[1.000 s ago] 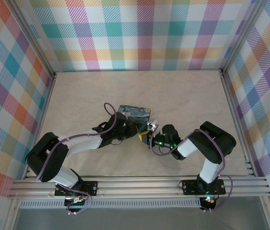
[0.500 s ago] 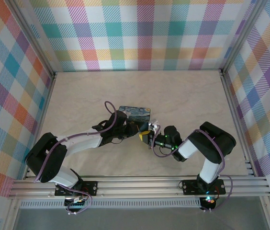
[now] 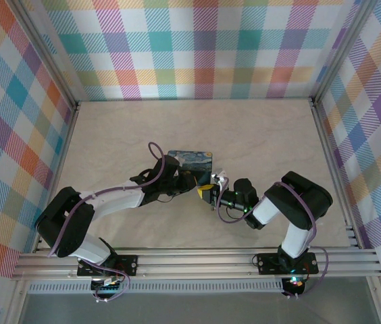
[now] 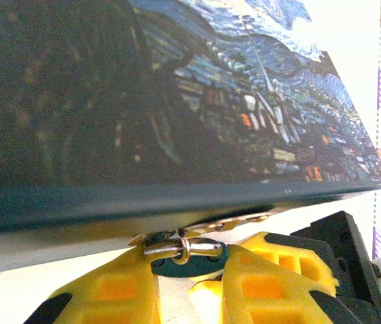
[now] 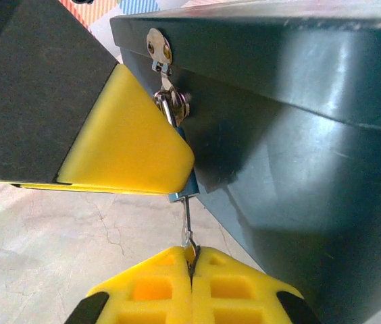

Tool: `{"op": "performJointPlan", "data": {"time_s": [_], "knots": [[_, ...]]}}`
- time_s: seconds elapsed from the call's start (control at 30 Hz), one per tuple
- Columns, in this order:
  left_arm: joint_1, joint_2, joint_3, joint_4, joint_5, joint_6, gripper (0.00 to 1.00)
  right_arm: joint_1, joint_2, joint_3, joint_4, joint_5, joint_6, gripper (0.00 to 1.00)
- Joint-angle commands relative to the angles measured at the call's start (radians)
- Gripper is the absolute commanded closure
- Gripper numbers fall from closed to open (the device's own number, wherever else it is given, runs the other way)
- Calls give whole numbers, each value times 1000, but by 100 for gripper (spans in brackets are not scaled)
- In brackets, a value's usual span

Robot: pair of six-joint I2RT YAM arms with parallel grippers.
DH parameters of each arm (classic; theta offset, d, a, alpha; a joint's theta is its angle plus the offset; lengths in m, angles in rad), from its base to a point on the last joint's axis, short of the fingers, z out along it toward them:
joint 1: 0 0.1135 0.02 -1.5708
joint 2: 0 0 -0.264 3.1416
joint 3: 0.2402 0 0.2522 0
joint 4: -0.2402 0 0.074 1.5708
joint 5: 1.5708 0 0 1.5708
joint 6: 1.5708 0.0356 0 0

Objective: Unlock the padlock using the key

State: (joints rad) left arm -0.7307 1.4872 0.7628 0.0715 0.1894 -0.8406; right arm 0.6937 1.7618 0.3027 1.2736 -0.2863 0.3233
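With the left claw [image 4: 189, 287] pinching the padlock [image 4: 190, 262] steady, the right claw [image 5: 192, 254], pinching the key [image 5: 186, 217] just ahead, should twist without pulling.

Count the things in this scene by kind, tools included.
Tin box: 1
Padlock: 1
Key: 1
Tools: 2, left tool and right tool
Total: 5

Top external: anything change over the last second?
Wrist of the right arm shifted slightly rightward, away from the tin. Left fingers still clamp the padlock, right fingers still shut on the key; tin stayed put.
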Motion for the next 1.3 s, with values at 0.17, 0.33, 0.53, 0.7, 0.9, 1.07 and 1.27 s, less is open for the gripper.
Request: {"op": "performJointPlan", "data": {"time_s": [0.17,0.33,0.53,0.7,0.9,1.07,1.27], "knots": [[-10,-28,35,-16,61,20,82,-8,21,21,119,-4,-56,100],[-9,-28,36,-27,61,26,82,-13,34,25,133,11,-97,100],[-10,-25,38,-30,66,30,82,-19,46,35,124,27,-141,100],[-10,-21,41,-29,68,30,82,-19,61,47,128,26,-156,100],[-10,-11,41,-23,71,28,82,-19,64,61,132,-6,-146,100],[-10,-4,41,-15,71,23,82,-19,73,81,133,-28,-120,100],[-10,5,41,-11,73,22,82,-19,58,103,132,-38,-89,100]]}}
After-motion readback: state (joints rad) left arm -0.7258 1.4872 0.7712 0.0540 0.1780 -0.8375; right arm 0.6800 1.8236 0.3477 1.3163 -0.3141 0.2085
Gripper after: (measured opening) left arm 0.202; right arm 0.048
